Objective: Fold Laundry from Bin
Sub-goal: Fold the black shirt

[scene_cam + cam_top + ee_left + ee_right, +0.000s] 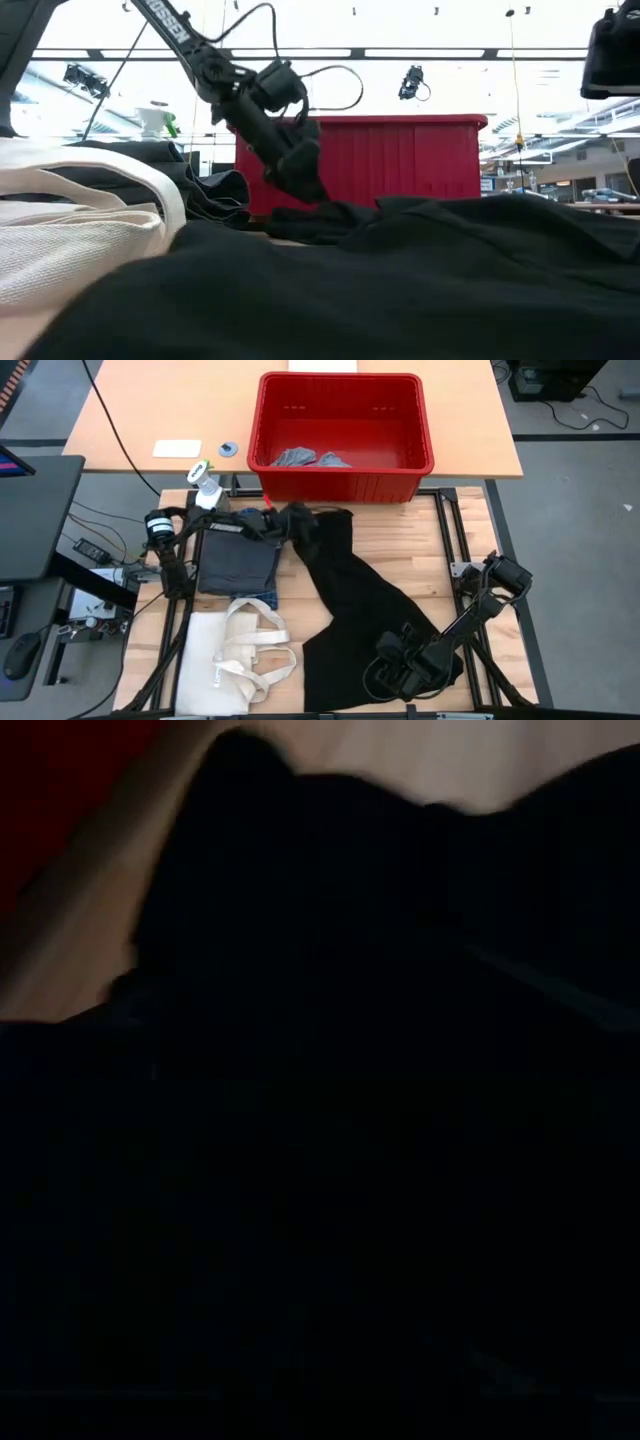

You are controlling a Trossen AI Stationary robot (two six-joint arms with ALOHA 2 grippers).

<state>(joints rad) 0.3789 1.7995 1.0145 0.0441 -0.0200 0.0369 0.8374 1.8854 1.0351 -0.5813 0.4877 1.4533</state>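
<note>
High view, both pincers on black garment [345, 585]

The wooden table [460, 550] has a red bin [342, 438] on a separate table beyond its far edge, a long black garment [355, 595] across the middle, folded dark clothes [236, 564] left, and a cream tote bag [235, 655] near left.

High view: overhead, straight down on table [400, 550]. Low view: tabletop level, facing red bin [400, 160], shared with overhead [340, 435]. Wrist views: pressed close against black garment [330, 940].
</note>
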